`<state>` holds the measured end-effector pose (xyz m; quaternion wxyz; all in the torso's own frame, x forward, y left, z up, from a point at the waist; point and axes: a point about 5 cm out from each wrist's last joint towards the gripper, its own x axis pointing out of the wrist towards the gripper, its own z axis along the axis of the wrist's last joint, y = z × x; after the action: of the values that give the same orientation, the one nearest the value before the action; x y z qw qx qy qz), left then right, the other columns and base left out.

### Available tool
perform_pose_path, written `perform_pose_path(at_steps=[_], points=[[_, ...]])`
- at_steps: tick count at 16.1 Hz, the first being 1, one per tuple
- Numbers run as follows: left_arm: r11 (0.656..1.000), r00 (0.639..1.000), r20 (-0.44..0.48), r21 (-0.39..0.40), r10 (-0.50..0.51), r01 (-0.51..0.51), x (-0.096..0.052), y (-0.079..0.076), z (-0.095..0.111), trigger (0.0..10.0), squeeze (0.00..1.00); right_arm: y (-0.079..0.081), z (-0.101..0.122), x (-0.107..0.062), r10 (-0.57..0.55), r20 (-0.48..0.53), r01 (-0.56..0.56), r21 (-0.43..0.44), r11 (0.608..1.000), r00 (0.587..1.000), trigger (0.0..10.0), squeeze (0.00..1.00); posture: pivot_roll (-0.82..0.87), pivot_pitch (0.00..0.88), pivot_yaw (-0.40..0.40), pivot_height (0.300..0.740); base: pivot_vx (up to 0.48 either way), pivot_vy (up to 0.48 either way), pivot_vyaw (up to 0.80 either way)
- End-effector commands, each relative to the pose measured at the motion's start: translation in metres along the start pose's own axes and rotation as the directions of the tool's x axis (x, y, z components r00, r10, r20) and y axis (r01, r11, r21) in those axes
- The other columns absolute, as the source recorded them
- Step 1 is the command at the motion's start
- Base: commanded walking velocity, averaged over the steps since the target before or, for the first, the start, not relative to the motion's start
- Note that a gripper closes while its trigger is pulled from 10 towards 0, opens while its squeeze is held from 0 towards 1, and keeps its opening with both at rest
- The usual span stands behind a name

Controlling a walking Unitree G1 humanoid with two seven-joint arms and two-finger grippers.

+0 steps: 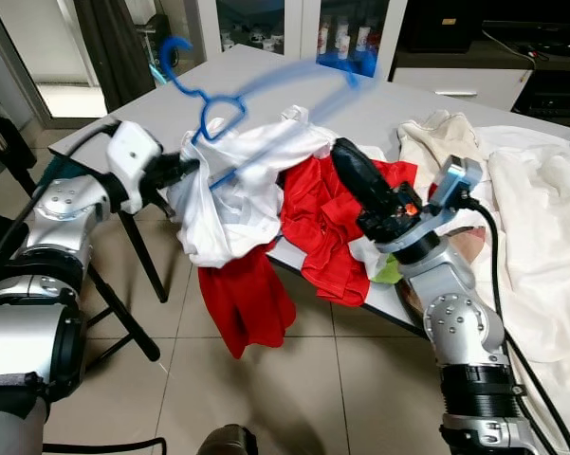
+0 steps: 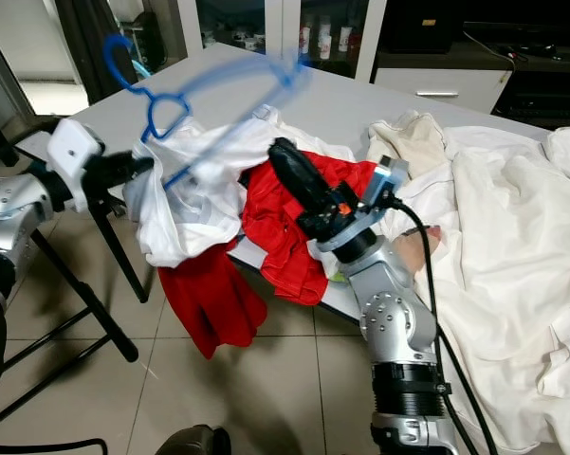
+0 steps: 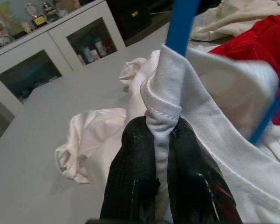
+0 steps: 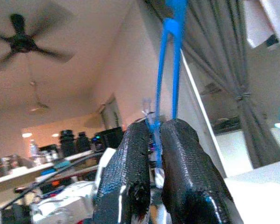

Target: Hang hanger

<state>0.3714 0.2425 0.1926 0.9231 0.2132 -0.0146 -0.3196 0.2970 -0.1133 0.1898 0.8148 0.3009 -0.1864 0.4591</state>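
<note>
You can read no text, label, brand, number or sign on anything in these pictures.

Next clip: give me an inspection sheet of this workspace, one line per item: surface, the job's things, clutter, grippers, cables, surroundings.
Surface: grey table, its near side covered in laundry.
Job's things: blue hanger, blurred, raised over the table with a white garment partly on it.
Clutter: red garment hanging off the table edge; cream and white fabric pile on the robot's right.
Grippers: left gripper shut on a fold of the white garment; right gripper empty, clear of the blue hanger.
Cables: black cable along the right arm.
Surroundings: white glass-door cabinet, ceiling fan, tiled floor.
</note>
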Motion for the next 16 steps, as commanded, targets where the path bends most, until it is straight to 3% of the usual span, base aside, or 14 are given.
perform_pose_path(at_steps=[1, 2, 6, 9, 11, 13, 16], points=[[1.0, 1.0, 0.018, 0.001, 0.02, -0.02, 0.001, 0.006, 0.007, 0.0, 0.0, -0.002, 0.001, 0.001, -0.015, -0.004, 0.015, -0.02, 1.0, 1.0, 10.0, 0.97, 0.12, 0.0, 0.052, 0.74, 0.0, 0.0, 0.0], [1.0, 1.0, 0.018, 0.001, 0.019, -0.019, 0.001, 0.006, 0.007, 0.0, 0.0, -0.002, 0.0, 0.0, -0.015, -0.012, 0.015, -0.026, 1.0, 1.0, 10.0, 0.0, 0.12, 0.0, 0.052, 0.74, 0.0, 0.0, 0.0], [1.0, 0.999, 0.013, 0.001, 0.031, -0.031, 0.0, 0.007, 0.006, 0.0, 0.0, -0.008, -0.009, -0.004, -0.069, -0.074, 0.064, -0.059, 0.996, 0.995, 10.0, 0.0, 0.12, 0.0, 0.056, 0.74, 0.0, 0.0, 0.0], [0.99, 0.992, -0.008, 0.061, 0.127, -0.126, -0.002, 0.015, 0.01, 0.0, 0.0, -0.019, -0.02, -0.009, -0.173, -0.203, 0.146, -0.143, 0.979, 0.964, 10.0, 0.0, 0.12, 0.0, 0.059, 0.74, 0.0, 0.0, 0.0], [0.969, 0.976, -0.002, 0.121, 0.216, -0.214, -0.001, 0.023, 0.017, 0.0, 0.0, -0.009, -0.021, -0.001, -0.157, -0.258, 0.109, -0.189, 0.976, 0.953, 10.0, 0.0, 0.11, 0.0, 0.061, 0.74, 0.0, 0.0, 0.0], [0.967, 0.975, 0.001, 0.124, 0.224, -0.222, -0.001, 0.023, 0.018, 0.0, 0.0, -0.007, -0.021, 0.0, -0.151, -0.261, 0.103, -0.189, 0.977, 0.954, 10.0, 0.0, 0.11, 0.0, 0.061, 0.74, 0.0, 0.0, 0.0], [0.918, 0.93, 0.052, 0.148, 0.365, -0.369, 0.003, 0.029, 0.027, 0.0, 0.0, 0.006, -0.039, 0.019, -0.158, -0.4, 0.064, -0.239, 0.969, 0.903, 10.0, 0.0, 0.1, 0.0, 0.061, 0.74, 0.0, 0.0, 0.0]])
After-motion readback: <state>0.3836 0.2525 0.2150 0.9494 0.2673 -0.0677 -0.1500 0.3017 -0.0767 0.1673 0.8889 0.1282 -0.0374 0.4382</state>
